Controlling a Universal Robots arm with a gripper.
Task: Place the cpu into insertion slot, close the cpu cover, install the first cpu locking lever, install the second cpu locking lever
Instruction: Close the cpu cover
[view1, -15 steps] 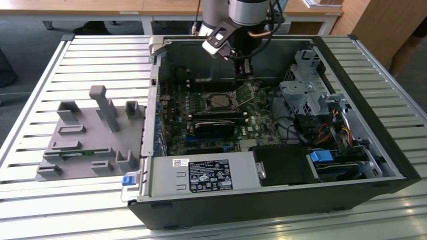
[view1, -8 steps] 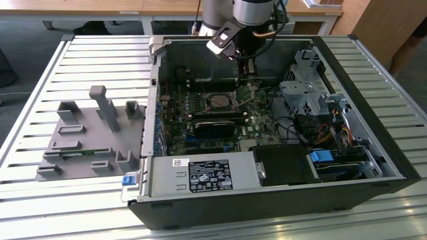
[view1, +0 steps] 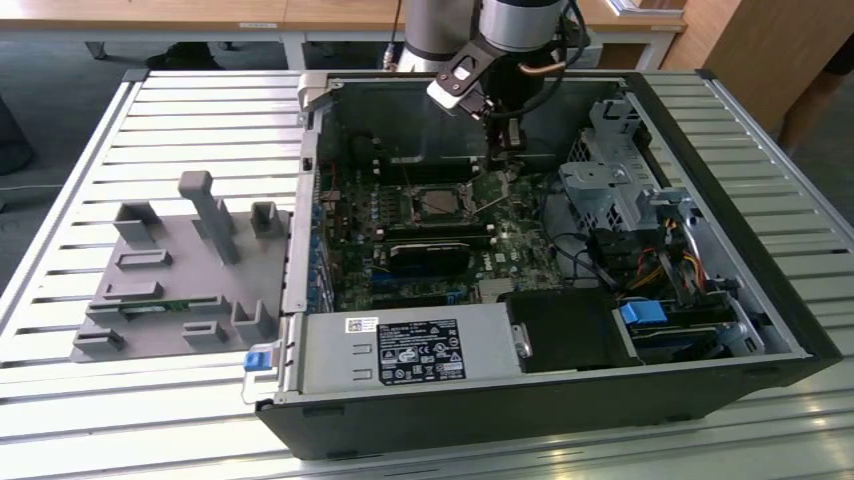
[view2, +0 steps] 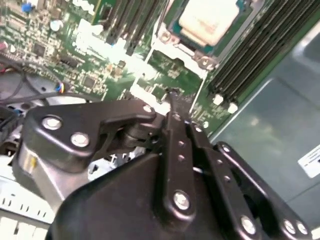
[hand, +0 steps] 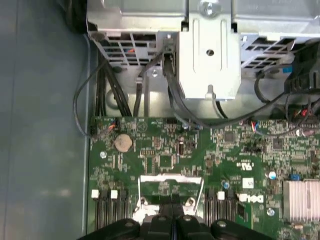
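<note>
Open desktop computer case (view1: 561, 400) standing on a slatted metal surface (view1: 80, 400); a grey moulded fixture (view1: 174, 280) lies beside it, toward the surface's edge on the exterior view's left. The arm reaches down into the case from the far edge. The claw (view1: 505, 150) hangs low over the green motherboard (view1: 534, 250), just beside the insertion slot (view1: 438, 203), on the side of the metal drive cage (view1: 607, 190). In both wrist views the claw (view2: 172, 100) (hand: 172, 212) has its fingers (view2: 176, 131) drawn together with no gap showing. Whether anything thin is pinched at the tip cannot be told. In the second wrist view the cpu (view2: 210, 17) lies in the insertion slot, pale face up, with the cpu cover (view2: 176, 46) framing it and long black memory slots (view2: 250, 45) alongside. The power supply (view1: 400, 350) sits at the case's near edge.
</note>
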